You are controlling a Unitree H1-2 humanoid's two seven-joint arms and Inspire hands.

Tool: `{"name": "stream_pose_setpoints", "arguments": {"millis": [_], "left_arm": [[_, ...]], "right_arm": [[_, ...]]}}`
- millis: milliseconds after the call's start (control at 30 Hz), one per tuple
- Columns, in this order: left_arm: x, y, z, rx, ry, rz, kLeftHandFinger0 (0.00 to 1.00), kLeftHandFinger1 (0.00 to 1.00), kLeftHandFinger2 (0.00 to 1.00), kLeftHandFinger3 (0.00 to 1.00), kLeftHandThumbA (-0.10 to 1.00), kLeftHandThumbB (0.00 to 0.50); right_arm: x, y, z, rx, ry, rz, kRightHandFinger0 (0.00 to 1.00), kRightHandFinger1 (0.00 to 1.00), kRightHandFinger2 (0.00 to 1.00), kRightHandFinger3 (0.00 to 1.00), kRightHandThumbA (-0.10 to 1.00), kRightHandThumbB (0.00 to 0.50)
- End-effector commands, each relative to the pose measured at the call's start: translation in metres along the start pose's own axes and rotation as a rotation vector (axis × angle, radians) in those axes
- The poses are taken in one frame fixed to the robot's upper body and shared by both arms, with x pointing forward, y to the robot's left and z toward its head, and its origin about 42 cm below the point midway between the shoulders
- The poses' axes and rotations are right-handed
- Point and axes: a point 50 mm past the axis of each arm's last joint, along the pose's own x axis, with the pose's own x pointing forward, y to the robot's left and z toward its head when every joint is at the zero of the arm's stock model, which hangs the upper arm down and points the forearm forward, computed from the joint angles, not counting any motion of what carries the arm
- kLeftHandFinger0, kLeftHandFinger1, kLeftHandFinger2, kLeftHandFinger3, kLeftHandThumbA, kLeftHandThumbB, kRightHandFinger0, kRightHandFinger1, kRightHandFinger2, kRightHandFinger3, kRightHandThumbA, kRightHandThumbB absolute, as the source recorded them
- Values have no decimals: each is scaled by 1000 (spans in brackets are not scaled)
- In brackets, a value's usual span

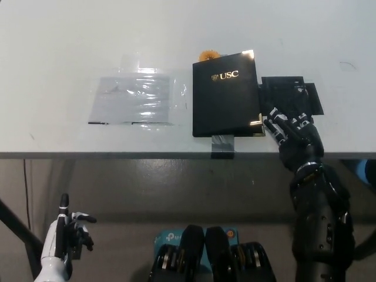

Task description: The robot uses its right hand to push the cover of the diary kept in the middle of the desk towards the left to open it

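Diary: a black, rectangular, hard-covered diary (226, 94) with gold "USC" lettering and gold corner caps lies flat and shut in the middle of the pale grey desk (70, 47), near the desk's front edge.
Right hand: the black right hand (292, 134) sits just beside the diary's lower right corner, at the desk's front edge. Its fingers (276, 126) are spread a little and point towards that corner, holding nothing. Whether a fingertip touches the cover cannot be told.
Left hand: the white left hand (69, 232) rests well below and to the left of the diary, under the desk edge, fingers loosely curled and holding nothing.
Nearby: a black flat patch (291, 94) lies just right of the diary; a clear plastic sheet (134, 100) lies to its left; a grey tape strip (222, 145) sits at its front edge; a small orange thing (207, 56) peeks out behind it.
Progress: the cover is not yet lifted. Probably the hand is only lining up; catching the right edge and pushing the cover leftwards all remain.
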Motion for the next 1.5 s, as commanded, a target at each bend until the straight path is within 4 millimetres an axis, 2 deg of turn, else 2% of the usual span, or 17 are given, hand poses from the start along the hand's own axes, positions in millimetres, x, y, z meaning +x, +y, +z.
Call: {"name": "stream_pose_setpoints", "arguments": {"millis": [0, 133, 233, 267, 333, 367, 533, 633, 667, 733, 800, 1067, 1167, 1267, 1367, 1433, 1467], "left_arm": [[0, -3, 9, -4, -48, 9, 158, 158, 102, 286, 1000, 321], [1, -5, 8, -8, -42, 1, 200, 184, 120, 306, 1000, 308], [-1, -7, 6, -9, -40, -3, 183, 177, 111, 305, 1000, 316], [-2, -7, 4, -9, -39, -11, 188, 185, 137, 327, 1000, 331], [-2, -7, 2, -14, -38, -8, 179, 173, 133, 322, 1000, 323], [-4, -8, 1, -5, -32, -7, 175, 166, 121, 316, 1000, 337], [-5, -9, 3, -6, -27, -10, 179, 163, 118, 324, 1000, 329], [-1, -10, 6, 1, -39, -19, 157, 151, 120, 309, 1000, 365], [-1, -10, 6, -1, -39, -17, 172, 155, 116, 301, 1000, 388], [0, -12, 7, -2, -50, -24, 173, 157, 106, 286, 1000, 391], [1, -11, 6, 10, -56, -28, 205, 183, 119, 297, 1000, 422], [5, -17, 12, 21, -59, -43, 206, 194, 132, 301, 1000, 453], [5, -18, 12, 32, -60, -51, 248, 201, 133, 297, 1000, 473], [4, -17, 12, 43, -62, -61, 270, 212, 143, 300, 1000, 464], [4, -17, 12, 45, -57, -65, 254, 211, 142, 314, 1000, 474], [4, -17, 12, 35, -65, -70, 214, 191, 127, 314, 1000, 440], [5, -17, 12, 49, -62, -69, 211, 188, 127, 314, 1000, 454]], "right_arm": [[4, 29, 4, 77, -40, 39, 794, 871, 881, 994, 1000, 131], [5, 36, -4, 83, -18, 29, 792, 864, 864, 963, 1000, 131], [5, 43, -12, 78, 10, 24, 781, 870, 888, 974, 1000, 127], [6, 53, -19, 75, 35, 50, 804, 880, 892, 991, 1000, 117], [6, 58, -23, 77, 47, 55, 784, 849, 845, 960, 1000, 118], [5, 61, -25, 70, 50, 55, 777, 839, 832, 945, 1000, 125], [5, 74, -29, 53, 61, 78, 822, 866, 849, 953, 1000, 113], [6, 85, -30, 44, 68, 82, 823, 890, 890, 960, 1000, 118], [7, 89, -31, 37, 78, 87, 828, 896, 898, 963, 1000, 108], [8, 94, -33, 31, 87, 89, 818, 894, 889, 952, 1000, 109], [10, 103, -39, 16, 104, 104, 819, 898, 890, 953, 1000, 101], [11, 114, -46, -18, 111, 101, 787, 877, 868, 932, 1000, 103], [8, 121, -52, -93, 92, 136, 780, 866, 865, 930, 1000, 97], [4, 131, -53, -187, 55, 183, 820, 879, 875, 938, 1000, 107], [-1, 142, -52, -289, 21, 245, 818, 901, 922, 992, 1000, 136], [-6, 150, -52, -366, -7, 286, 808, 902, 940, 1000, 1000, 148], [-8, 153, -51, -389, -16, 307, 815, 911, 955, 1000, 1000, 157]]}}
